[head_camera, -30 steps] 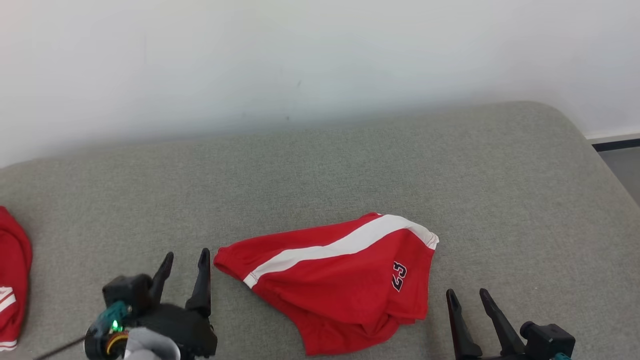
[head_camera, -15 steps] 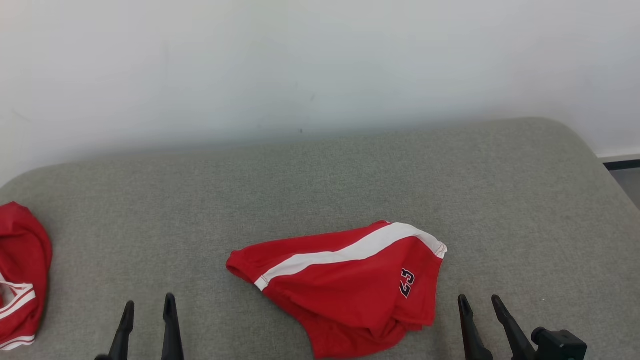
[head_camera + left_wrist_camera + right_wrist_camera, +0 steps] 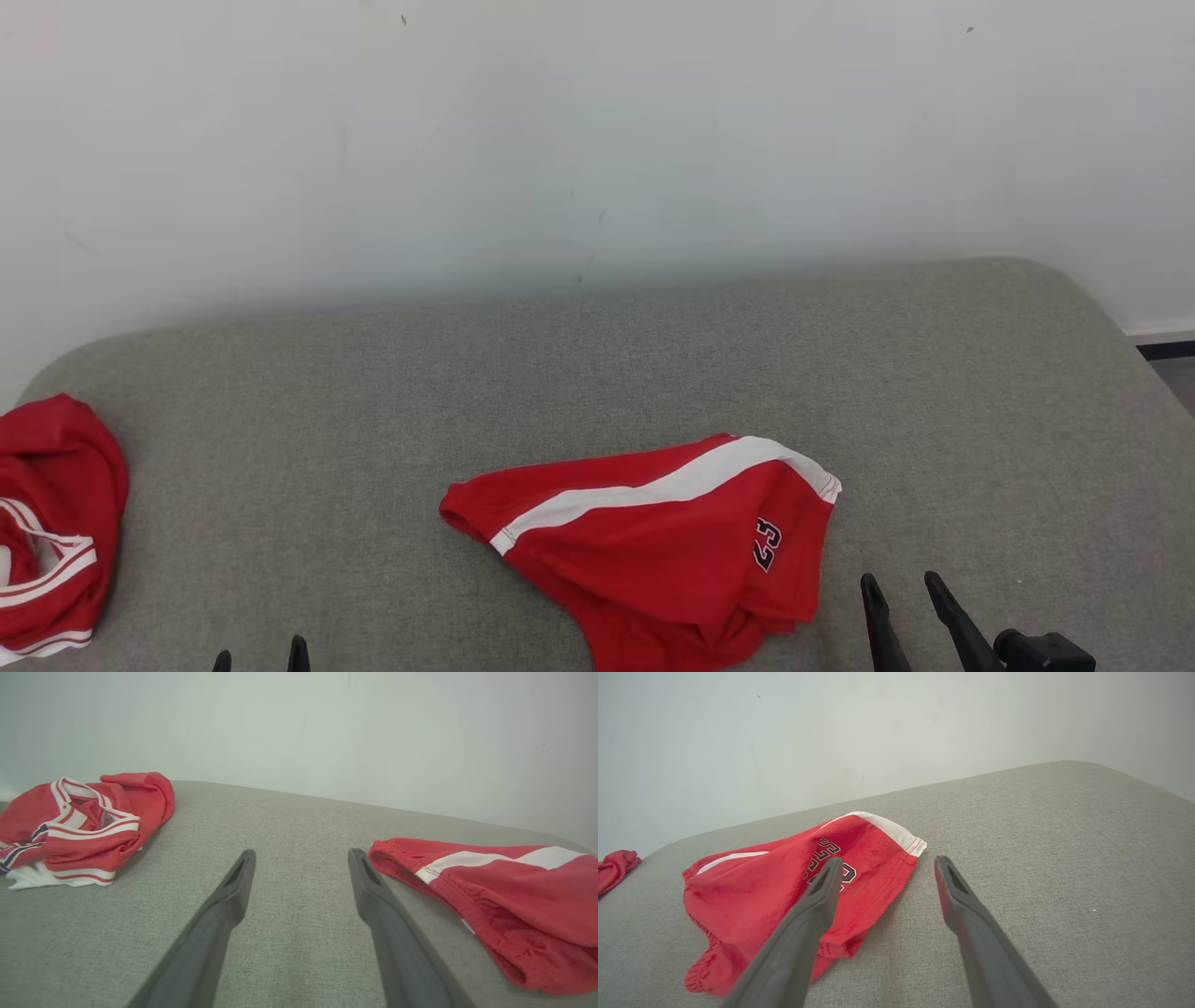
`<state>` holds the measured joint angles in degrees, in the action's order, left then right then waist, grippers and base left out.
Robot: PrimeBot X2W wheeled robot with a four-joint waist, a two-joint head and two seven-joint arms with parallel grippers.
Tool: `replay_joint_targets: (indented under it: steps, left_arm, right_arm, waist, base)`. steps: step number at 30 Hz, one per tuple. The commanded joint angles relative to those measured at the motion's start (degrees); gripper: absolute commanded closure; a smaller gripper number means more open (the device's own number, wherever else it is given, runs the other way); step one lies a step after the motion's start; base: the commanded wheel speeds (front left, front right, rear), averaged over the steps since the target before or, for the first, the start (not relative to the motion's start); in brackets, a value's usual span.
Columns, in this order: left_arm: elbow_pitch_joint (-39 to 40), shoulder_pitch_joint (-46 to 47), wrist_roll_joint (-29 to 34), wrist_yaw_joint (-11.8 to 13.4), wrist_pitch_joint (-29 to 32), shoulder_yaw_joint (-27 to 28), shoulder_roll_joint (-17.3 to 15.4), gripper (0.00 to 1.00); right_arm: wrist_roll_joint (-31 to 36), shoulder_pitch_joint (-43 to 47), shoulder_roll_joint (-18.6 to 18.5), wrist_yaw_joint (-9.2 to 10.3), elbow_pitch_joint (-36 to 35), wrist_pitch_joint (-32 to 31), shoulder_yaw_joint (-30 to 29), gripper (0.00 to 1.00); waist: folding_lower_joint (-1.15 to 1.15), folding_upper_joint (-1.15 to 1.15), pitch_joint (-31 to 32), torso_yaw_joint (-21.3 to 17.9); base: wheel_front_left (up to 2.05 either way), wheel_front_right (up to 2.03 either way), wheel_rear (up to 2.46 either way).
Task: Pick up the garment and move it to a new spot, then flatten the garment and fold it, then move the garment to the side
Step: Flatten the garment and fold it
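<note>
Pale wall (image 3: 597, 140), faintly scuffed and speckled, stands behind a grey woven cushion (image 3: 597, 373) with rounded far corners. The weave is even and bare across its wide back half.

Red shorts (image 3: 653, 541) lie loose on the cushion, rumpled and partly doubled over. A white stripe runs along the top and a dark number sits near the hem. The elastic waistband end points left, and the hem end points right.

Well to the left of the shorts, at the cushion's edge, is a bunched red jersey (image 3: 56, 513) with white and dark trim. Far to the right of the shorts, past the cushion's corner, a dark baseboard (image 3: 1167, 350) meets a strip of grey floor (image 3: 1178, 383).

The left gripper (image 3: 302, 853) hangs over bare fabric left of the shorts, between them and the jersey. Its fingers are spread wide with nothing between them, and the nearer one is well short of the waistband. The right gripper (image 3: 888, 860) is just right of the shorts' hem, also parted and empty. The head view shows it clear of the cloth.
</note>
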<state>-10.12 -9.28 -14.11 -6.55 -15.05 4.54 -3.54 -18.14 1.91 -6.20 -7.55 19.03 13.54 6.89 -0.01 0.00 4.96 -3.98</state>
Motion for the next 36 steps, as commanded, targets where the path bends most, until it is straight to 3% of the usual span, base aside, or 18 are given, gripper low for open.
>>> replay_joint_targets:
  steps: [1,36]
  left_arm:
    - [-0.38,-0.64,0.54,-0.16,-0.19,0.33,0.23,0.0]
    - [-4.67,0.23,0.55,-0.88,-0.19,-1.76,0.7,0.0]
  right_arm:
    - [0.38,0.85,-0.21,0.13,-0.19,-0.21,-0.09,0.0]
    - [1.64,1.59,0.36,0.13,-1.71,-1.28,-0.88,0.0]
  waist:
    - [0.01,0.0,0.31,0.08]
    - [0.01,0.0,-0.13,0.4]
  base:
    - [0.0,0.0,0.0]
    - [0.0,0.0,0.0]
